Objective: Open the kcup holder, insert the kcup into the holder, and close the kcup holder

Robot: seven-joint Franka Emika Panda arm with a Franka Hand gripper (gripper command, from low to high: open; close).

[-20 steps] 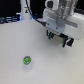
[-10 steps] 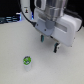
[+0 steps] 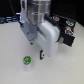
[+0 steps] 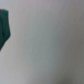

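Exterior view, left to right: the kcup (image 3: 26,61), green-and-white top up, stands alone on the pale worktop (image 3: 10,45) toward its near edge. Above and just right of it hangs the tool (image 3: 30,34) on the arm (image 3: 36,11), apart from the pod; its jaws are blurred, so how far open it is cannot be told, and nothing is seen held in it. The arm's white gripper housing (image 3: 48,37) sits in front of the kcup holder (image 3: 65,31), the black box at the worktop's far right corner, which looks open. Judgement: the opening step is done; the next move calls for reaching the kcup to grasp it. Wrist view shows only plain pale surface and a dark teal blur. The room behind is dim.
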